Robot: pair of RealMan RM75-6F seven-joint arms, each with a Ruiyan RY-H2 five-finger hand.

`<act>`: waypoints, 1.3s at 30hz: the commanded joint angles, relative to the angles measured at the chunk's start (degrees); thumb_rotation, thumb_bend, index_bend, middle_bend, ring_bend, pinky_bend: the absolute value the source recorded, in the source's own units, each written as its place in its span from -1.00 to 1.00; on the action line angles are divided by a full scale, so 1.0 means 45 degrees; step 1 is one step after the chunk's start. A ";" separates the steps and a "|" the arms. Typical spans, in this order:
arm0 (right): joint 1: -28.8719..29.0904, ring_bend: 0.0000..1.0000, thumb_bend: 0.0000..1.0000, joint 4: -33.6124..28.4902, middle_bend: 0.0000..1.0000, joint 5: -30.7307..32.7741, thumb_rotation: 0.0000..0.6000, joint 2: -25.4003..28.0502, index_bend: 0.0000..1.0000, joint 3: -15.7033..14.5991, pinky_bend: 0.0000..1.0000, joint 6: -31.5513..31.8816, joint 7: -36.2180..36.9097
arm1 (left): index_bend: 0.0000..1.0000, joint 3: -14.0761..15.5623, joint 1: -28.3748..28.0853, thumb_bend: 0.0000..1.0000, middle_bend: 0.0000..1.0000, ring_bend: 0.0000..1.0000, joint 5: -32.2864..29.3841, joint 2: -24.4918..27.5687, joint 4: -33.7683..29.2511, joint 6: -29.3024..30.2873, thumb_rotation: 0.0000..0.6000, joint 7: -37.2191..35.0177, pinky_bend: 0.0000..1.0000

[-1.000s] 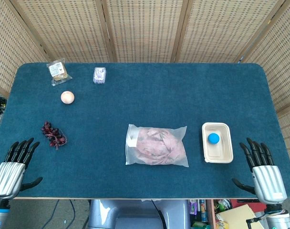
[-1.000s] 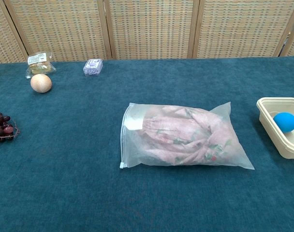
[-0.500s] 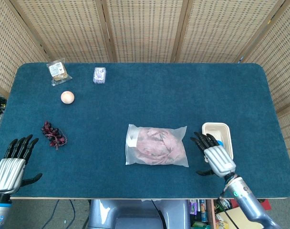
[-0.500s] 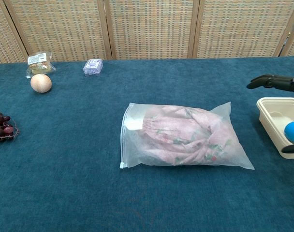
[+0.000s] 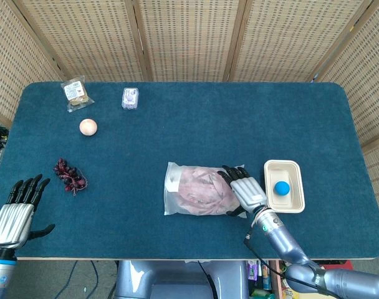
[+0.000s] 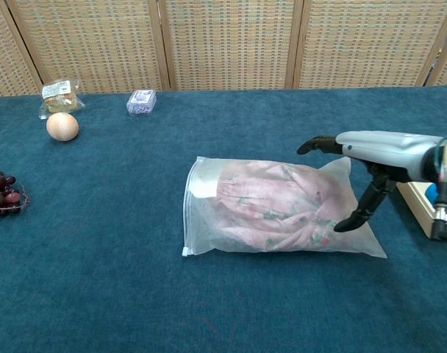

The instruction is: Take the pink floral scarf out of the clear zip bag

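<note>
The scarf (image 5: 205, 189) lies in the zip bag (image 5: 172, 198) mid-table; the right hand (image 5: 245, 189) hovers over its right end, left of the tray (image 5: 284, 202).

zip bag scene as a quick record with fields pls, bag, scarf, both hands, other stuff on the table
bag: clear zip bag lying flat mid-table, zip edge toward robot's left
scarf: pink floral scarf fully inside bag
right hand: right hand open, over bag's right end; contact unclear
left hand: left hand open at near left table edge
right of bag: beige tray holding blue ball
left side: grapes, round fruit, two small packets at the back
</note>
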 commanded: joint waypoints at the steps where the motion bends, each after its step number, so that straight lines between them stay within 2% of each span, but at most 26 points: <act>1: 0.0384 -1.00 -1.00 0.0099 -1.00 0.0541 1.00 -0.0386 -1.00 0.0013 -1.00 0.0186 -0.0432 | -1.00 0.0005 -0.0024 -0.74 -1.00 -1.00 -0.0025 -0.0022 -0.0004 -0.0031 1.00 0.0038 -1.00; 16: 0.1655 -1.00 -1.00 0.0863 -1.00 0.2938 1.00 -0.1780 -1.00 -0.0309 -1.00 0.1137 -0.2323 | -1.00 0.0021 -0.0072 -0.74 -1.00 -1.00 -0.0167 -0.0037 -0.0020 -0.0061 1.00 0.0036 -1.00; 21: 0.1949 -1.00 -1.00 0.0923 -1.00 0.3599 1.00 -0.1867 -1.00 -0.0496 -1.00 0.1368 -0.2909 | -1.00 0.0041 -0.0114 -0.74 -1.00 -1.00 -0.0189 -0.0032 -0.0017 -0.0130 1.00 0.0012 -1.00; 22: 0.1981 -1.00 -1.00 0.0970 -0.99 0.3599 1.00 -0.1894 -1.00 -0.0525 -0.99 0.1433 -0.2962 | -1.00 0.0050 -0.0122 -0.74 -1.00 -1.00 -0.0182 -0.0037 -0.0014 -0.0144 1.00 0.0011 -1.00; 24: 0.2022 -0.99 -1.00 0.1074 -0.91 0.3535 1.00 -0.1945 -1.00 -0.0601 -0.83 0.1502 -0.3027 | -1.00 0.0058 -0.0133 -0.74 -1.00 -1.00 -0.0169 -0.0043 -0.0010 -0.0152 1.00 0.0021 -1.00; 25: 0.2055 -0.91 -0.95 0.1198 -0.79 0.3480 1.00 -0.2002 -1.00 -0.0704 -0.63 0.1509 -0.3072 | -1.00 0.0063 -0.0140 -0.74 -1.00 -1.00 -0.0183 -0.0049 -0.0006 -0.0166 1.00 0.0029 -1.00; 27: 0.2083 -0.72 -0.72 0.1392 -0.59 0.3280 1.00 -0.2096 -0.97 -0.0793 -0.38 0.1535 -0.3040 | -1.00 0.0064 -0.0153 -0.74 -1.00 -1.00 -0.0207 -0.0063 -0.0001 -0.0185 1.00 0.0052 -1.00; 29: 0.2076 -0.43 -0.26 0.1735 -0.30 0.2717 1.00 -0.2243 -0.74 -0.0956 -0.11 0.1607 -0.2919 | -1.00 0.0069 -0.0170 -0.74 -1.00 -1.00 -0.0244 -0.0084 0.0011 -0.0214 1.00 0.0100 -1.00; 31: 0.2031 -0.28 -0.01 0.1984 -0.13 0.2245 1.00 -0.2360 -0.52 -0.1077 0.02 0.1667 -0.2731 | -1.00 0.0073 -0.0185 -0.74 -1.00 -1.00 -0.0268 -0.0106 0.0011 -0.0237 1.00 0.0133 -1.00; 32: 0.1999 -0.18 0.20 0.2090 -0.02 0.2014 1.00 -0.2404 -0.34 -0.1133 0.10 0.1660 -0.2592 | -1.00 0.0074 -0.0193 -0.74 -1.00 -1.00 -0.0278 -0.0117 0.0015 -0.0247 1.00 0.0153 -1.00; 33: 0.1964 -0.14 0.30 0.2185 0.03 0.1787 1.00 -0.2436 -0.27 -0.1176 0.13 0.1659 -0.2438 | -1.00 0.0078 -0.0200 -0.74 -1.00 -1.00 -0.0285 -0.0127 0.0019 -0.0258 1.00 0.0172 -1.00; 34: 0.1927 -0.07 0.49 0.2273 0.11 0.1552 1.00 -0.2458 -0.14 -0.1221 0.16 0.1671 -0.2292 | -1.00 0.0084 -0.0209 -0.74 -1.00 -1.00 -0.0294 -0.0138 0.0020 -0.0275 1.00 0.0189 -1.00; 36: 0.1822 -0.01 0.78 0.2497 0.18 0.0924 1.00 -0.2512 -0.01 -0.1322 0.17 0.1786 -0.1935 | -1.00 0.0087 -0.0230 -0.74 -1.00 -1.00 -0.0342 -0.0159 0.0033 -0.0318 1.00 0.0209 -1.00; 39: 0.1647 0.03 0.90 0.2690 0.22 -0.0014 1.00 -0.2506 0.04 -0.1509 0.17 0.1946 -0.1382 | -1.00 0.0085 -0.0265 -0.74 -1.00 -1.00 -0.0408 -0.0183 0.0047 -0.0383 1.00 0.0228 -1.00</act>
